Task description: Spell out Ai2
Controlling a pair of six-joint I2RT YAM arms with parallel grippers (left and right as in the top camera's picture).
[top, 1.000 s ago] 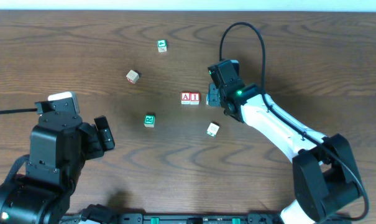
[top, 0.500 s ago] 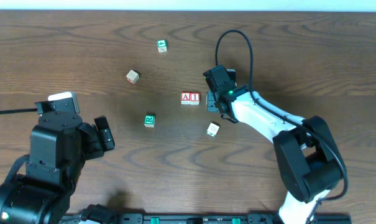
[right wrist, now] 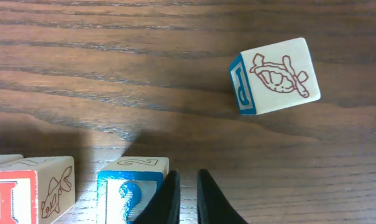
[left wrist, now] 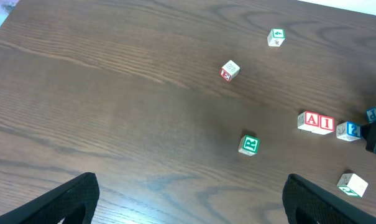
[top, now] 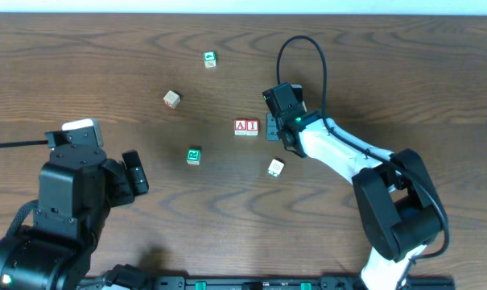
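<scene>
My left claw (left wrist: 191,182) hangs spread wide above the desk (left wrist: 113,93), holding nothing. Further right, the red A block (top: 241,126) and I block (top: 252,126) touch in a row. The blue 2 block (right wrist: 130,186) stands just beside the I, a sliver apart. My right claw (right wrist: 188,177), pinched together and empty, sits at the 2's right edge.
</scene>
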